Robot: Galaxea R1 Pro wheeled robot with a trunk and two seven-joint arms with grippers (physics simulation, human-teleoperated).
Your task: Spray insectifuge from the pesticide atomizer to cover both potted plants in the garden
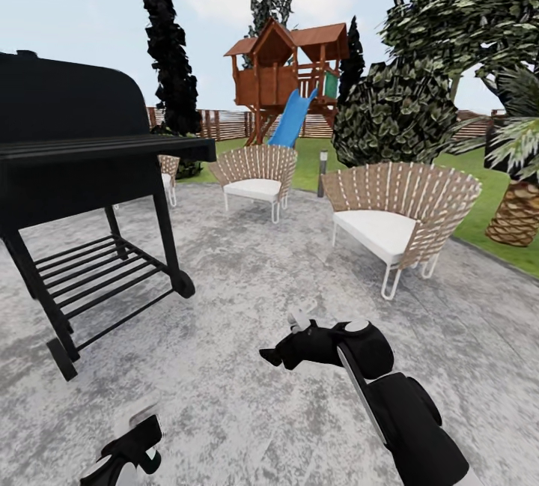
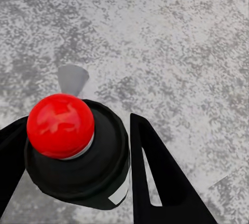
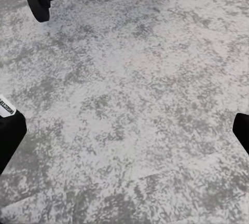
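Carrying the pesticide atomizer [image 2: 78,151] clamped in its left pincer [image 2: 78,182], right pincer [image 3: 124,130] spread wide and empty, the robot crosses the patio [image 1: 247,284], needing next to find the plants.

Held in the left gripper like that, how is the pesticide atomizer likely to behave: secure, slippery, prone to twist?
The pesticide atomizer looks rigid and round, so it may twist between the left gripper's fingers. Its glossy red tip suggests smooth plastic, probably slippery. Likely light.

Grill [image 1: 82,171] at left on patio [image 1: 247,306], chairs [image 1: 400,220] right, playhouse [image 1: 288,74] and fence [image 1: 224,124] behind.
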